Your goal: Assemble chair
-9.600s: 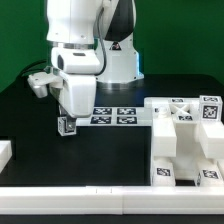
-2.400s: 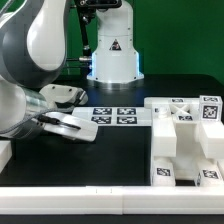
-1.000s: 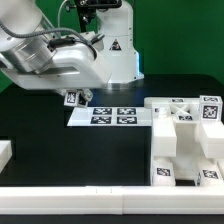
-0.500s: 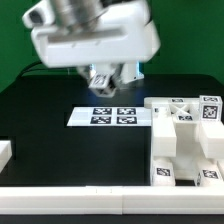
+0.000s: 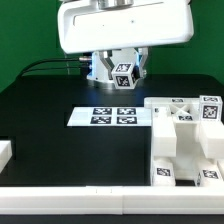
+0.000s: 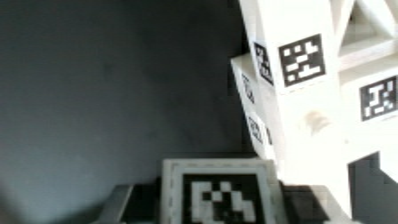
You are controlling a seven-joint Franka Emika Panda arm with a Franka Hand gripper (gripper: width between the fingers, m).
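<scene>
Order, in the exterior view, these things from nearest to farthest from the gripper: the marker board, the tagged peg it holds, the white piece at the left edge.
1. The tagged peg, held between the fingers of the gripper.
2. The marker board, flat on the table just below.
3. The white piece, far off at the exterior view's left edge.

Matt white plastic chair parts (image 5: 185, 140) stand on a smooth black table (image 5: 60, 150); the robot body (image 5: 125, 25) gleams glossy white.
</scene>
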